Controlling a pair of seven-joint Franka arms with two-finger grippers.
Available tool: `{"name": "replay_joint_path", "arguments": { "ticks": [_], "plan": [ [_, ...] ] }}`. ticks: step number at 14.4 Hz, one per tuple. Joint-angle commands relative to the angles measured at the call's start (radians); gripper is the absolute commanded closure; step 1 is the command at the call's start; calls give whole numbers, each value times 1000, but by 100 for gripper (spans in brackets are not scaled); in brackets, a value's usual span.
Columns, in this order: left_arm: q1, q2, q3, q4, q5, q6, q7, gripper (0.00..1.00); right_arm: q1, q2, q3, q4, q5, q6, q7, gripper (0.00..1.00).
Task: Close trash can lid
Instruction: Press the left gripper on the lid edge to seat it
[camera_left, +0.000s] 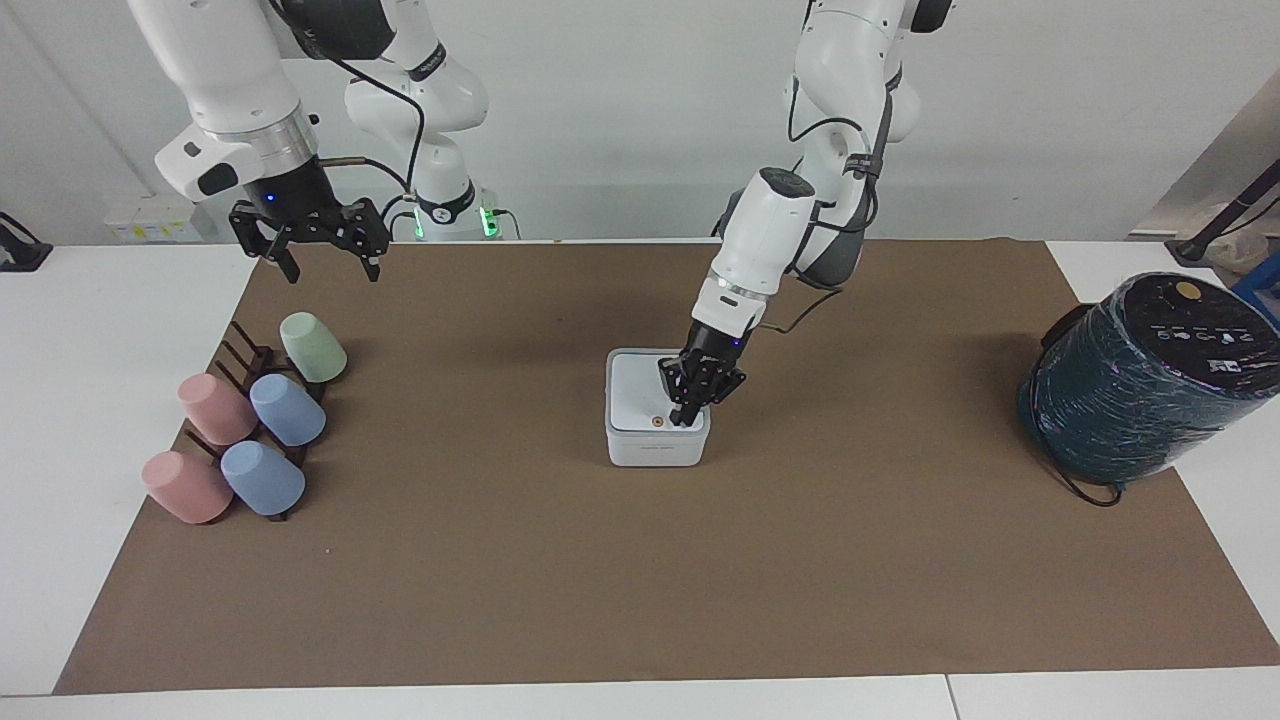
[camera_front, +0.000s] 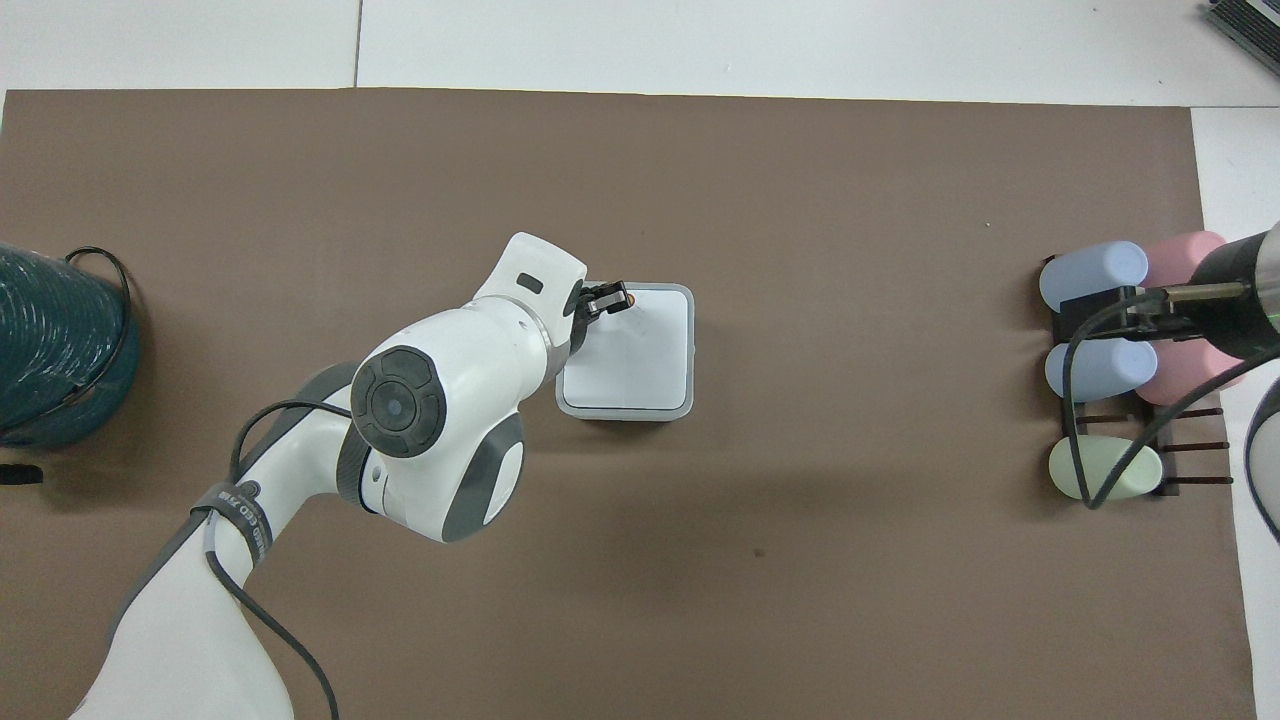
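On the mat (camera_left: 560, 560), one trash can (camera_left: 657, 446)

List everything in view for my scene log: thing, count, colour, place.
small white square plastic trash can: 1, white, mid-mat.
flat square hinged lid: 1, white with an orange dot, flat on the trash can.
plastic cups: 5; two pink, two blue, one green; on a dark rack at the right arm's end.
wrapped cylinder: 1, dark teal, left arm's end.
paper mat: 1, brown, on the table.
left gripper: shut, on the lid.
right gripper: open, waiting over the cup rack.

White arms with grey joint caps, black cables, black two-finger ends.
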Motion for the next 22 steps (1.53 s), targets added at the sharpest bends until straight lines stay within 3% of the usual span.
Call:
{"name": "replay_joint_path", "arguments": {
  "ticks": [1, 14, 18, 22],
  "plan": [
    [-30, 78, -5, 29, -13, 13, 5, 80, -18, 0, 11, 12, 11, -21, -17, 0],
    [-73, 80, -5, 41, -14, -27, 5, 80, -16, 0, 11, 12, 11, -21, -18, 0],
    [-35, 2, 2, 133, -7, -336, 8, 79, -16, 0, 11, 12, 11, -21, -17, 0],
    [95, -47, 5, 292, -5, -672, 125, 77, -16, 0, 11, 12, 11, -21, -17, 0]
  ]
}}
